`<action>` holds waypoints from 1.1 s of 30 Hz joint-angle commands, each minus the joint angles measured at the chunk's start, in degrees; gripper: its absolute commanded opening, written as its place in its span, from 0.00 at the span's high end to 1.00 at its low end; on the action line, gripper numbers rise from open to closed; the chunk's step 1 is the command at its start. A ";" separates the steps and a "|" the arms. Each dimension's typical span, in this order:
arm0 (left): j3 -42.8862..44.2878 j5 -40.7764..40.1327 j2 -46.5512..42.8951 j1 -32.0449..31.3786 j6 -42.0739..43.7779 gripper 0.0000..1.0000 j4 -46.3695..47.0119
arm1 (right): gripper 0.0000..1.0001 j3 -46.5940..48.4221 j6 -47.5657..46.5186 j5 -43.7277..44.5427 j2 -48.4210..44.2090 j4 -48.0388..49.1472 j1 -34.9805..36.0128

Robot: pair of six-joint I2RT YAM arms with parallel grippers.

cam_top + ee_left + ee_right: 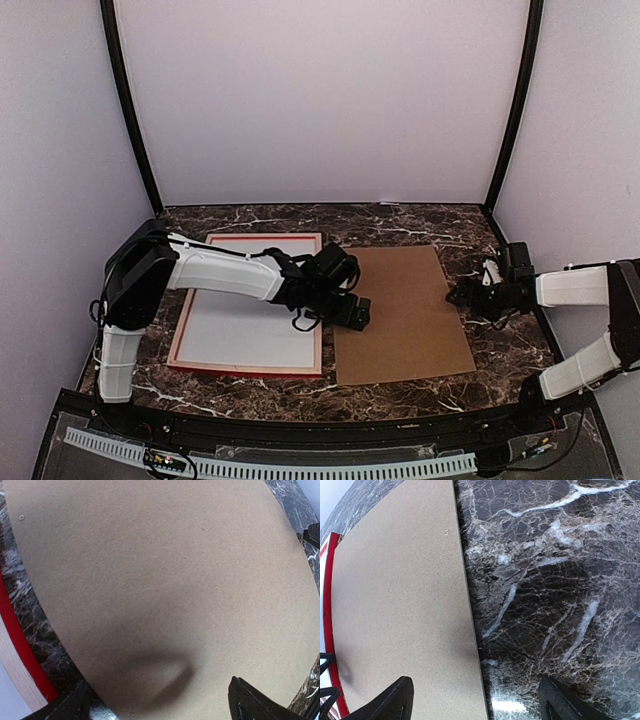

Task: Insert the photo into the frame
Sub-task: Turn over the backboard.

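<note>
The frame (187, 310) lies flat on the left of the table, showing a pale border with a red outer edge. A white sheet (240, 325) fills its opening; it looks like the photo lying plain side up, with no print showing. My left gripper (355, 312) hovers open just right of the frame, over the left edge of a brown board (405, 310). In the left wrist view the gripper (160, 711) has nothing between its fingers, and the frame's red edge (20, 645) runs along the left. My right gripper (462, 295) is open and straddles the board's right edge (470, 630).
The brown board (165, 580) lies flat on the dark marble table (550, 580), close beside the frame (326, 610). White walls and black posts close in the back and sides. A black rail runs along the table's near edge (300, 425).
</note>
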 commanded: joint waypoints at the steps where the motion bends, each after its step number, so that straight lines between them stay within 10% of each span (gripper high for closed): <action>1: -4.62 -3.07 -4.15 0.93 -1.30 0.01 -2.96 | 0.13 -1.55 0.19 -1.33 1.77 0.00 -0.22; 21: -4.25 7.47 0.35 1.33 -3.58 0.01 3.71 | 0.21 -3.15 1.97 -12.94 5.02 4.31 1.80; 33: -6.14 13.98 0.28 1.38 -6.05 0.01 9.39 | 0.45 -0.15 7.72 -31.98 -6.19 7.09 1.50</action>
